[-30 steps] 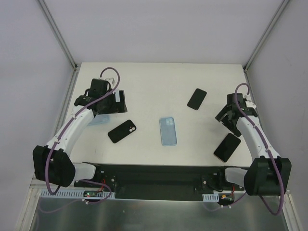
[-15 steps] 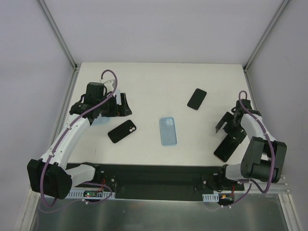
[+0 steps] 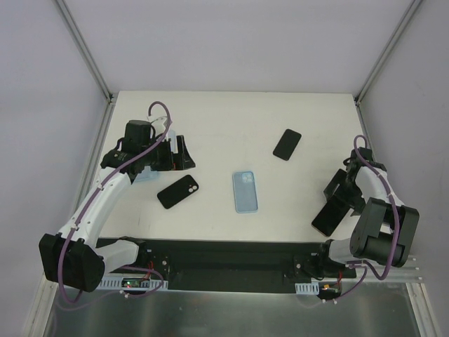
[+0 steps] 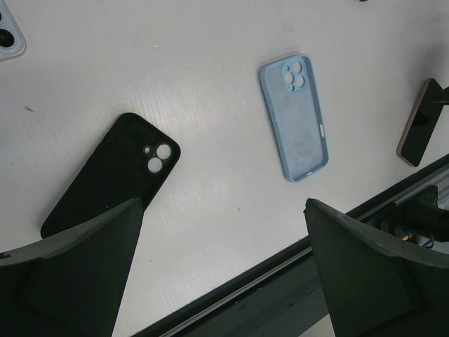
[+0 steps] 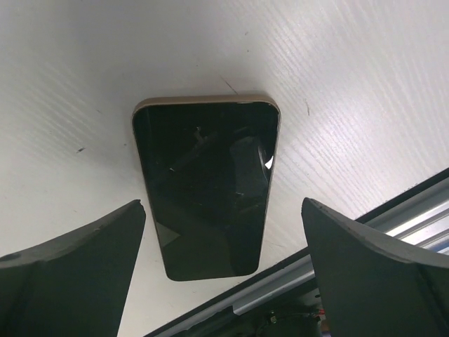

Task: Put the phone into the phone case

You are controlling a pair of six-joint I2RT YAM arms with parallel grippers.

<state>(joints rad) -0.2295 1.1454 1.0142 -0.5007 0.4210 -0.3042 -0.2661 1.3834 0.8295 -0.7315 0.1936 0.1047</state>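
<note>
1. While the right gripper [image 5: 223, 210] hangs with its jaws spread wide and nothing in them, the phone [image 5: 205, 184] lies flat on the table [image 5: 337, 63] just below it. Its dark screen faces up and its gold rim shows. It lies between the two fingers [image 5: 70, 270] and apart from both.
2. Seen from above, the phone [image 3: 325, 220] sits near the table's front right edge. The right arm covers its far end, so only the near part shows.
3. The left gripper [image 4: 223, 210] is also wide open and empty, over the left side of the table.
4. The blue case [image 4: 295, 116] lies open side up near the middle of the table, well apart from the phone, with its camera cut-out at the far end.
5. A black case [image 4: 105, 179] lies to the left of the blue one, and the table shows through its two round holes. One lower corner is hidden behind a left finger [image 4: 70, 274].
6. A pale object [image 4: 7, 38] is cut off at the corner of the left wrist view and sits mostly under the left arm from above. Whether it is a phone or a case cannot be told.
7. A black slab [image 3: 287, 144] lies further back on the right, too small to tell whether it is a phone or a case.
</note>
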